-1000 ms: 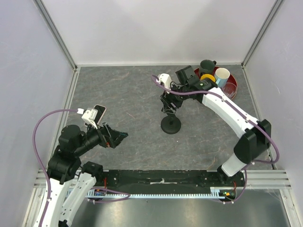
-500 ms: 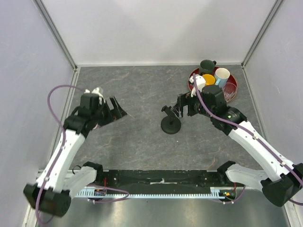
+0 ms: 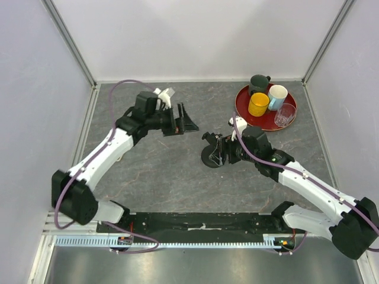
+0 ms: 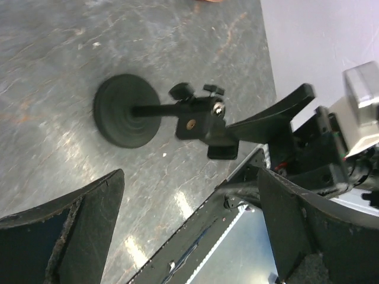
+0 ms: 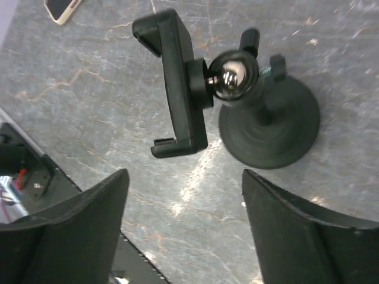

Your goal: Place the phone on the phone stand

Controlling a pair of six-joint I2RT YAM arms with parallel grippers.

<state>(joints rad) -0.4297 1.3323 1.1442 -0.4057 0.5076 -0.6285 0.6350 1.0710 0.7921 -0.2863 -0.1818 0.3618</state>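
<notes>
Grey stone desk [image 3: 166,177] lay under both arms. Your left gripper [image 4: 190,173] and right gripper [image 5: 185,177] hung spread and empty, the right over the phone stand [image 5: 269,127]. The phone [image 5: 61,9] lay flat on the desk, well apart, ungrasped; taking hold of the phone stand looked next.

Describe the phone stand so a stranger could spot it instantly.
Find the round red tray at the table's far right corner, then come toward the near edge and slightly left. The phone stand stands there, just ahead of the right gripper: a black disc base, thin post and empty clamp on a shiny ball, unlike the tray's colourful cups.
</notes>
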